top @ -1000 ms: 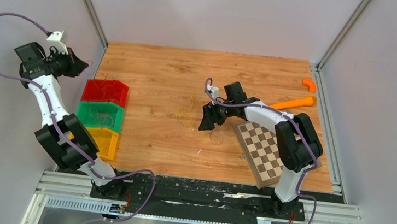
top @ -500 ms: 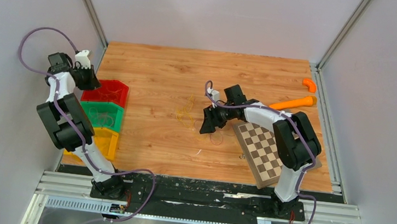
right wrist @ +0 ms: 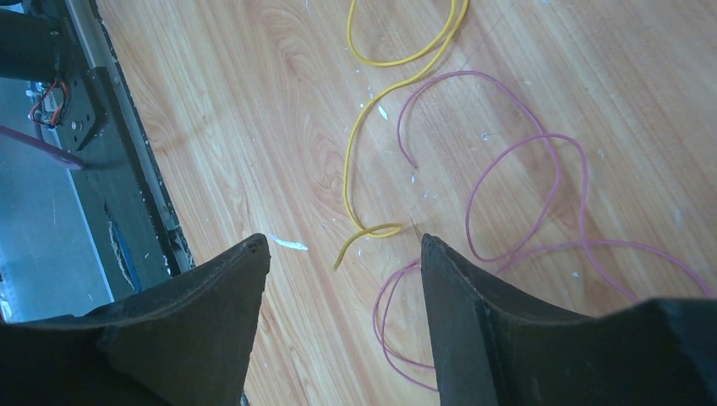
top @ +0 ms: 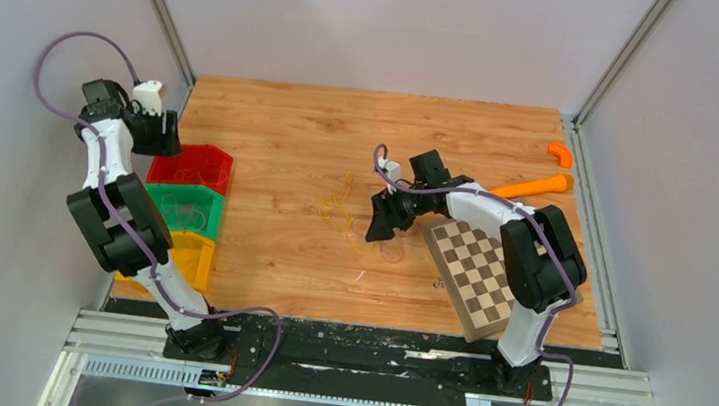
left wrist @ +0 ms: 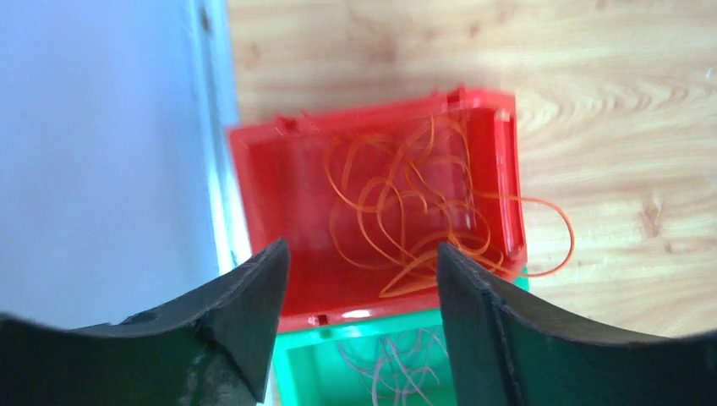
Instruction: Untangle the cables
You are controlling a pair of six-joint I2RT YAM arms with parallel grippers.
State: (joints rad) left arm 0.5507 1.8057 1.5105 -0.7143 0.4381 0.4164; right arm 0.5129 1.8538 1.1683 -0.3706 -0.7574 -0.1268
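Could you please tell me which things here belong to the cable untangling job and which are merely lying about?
Job: yellow cable and pink cable on the table; orange cables in the red bin; pale cables in the green bin.
Lying about: chessboard; long orange object; curved orange piece.

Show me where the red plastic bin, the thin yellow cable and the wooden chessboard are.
Red plastic bin [left wrist: 283, 203]: left wrist view, bare floor by its left wall.
Thin yellow cable [right wrist: 347, 169]: right wrist view, middle of its long run.
Wooden chessboard [top: 474, 264]: top external view, centre of its chequered face.
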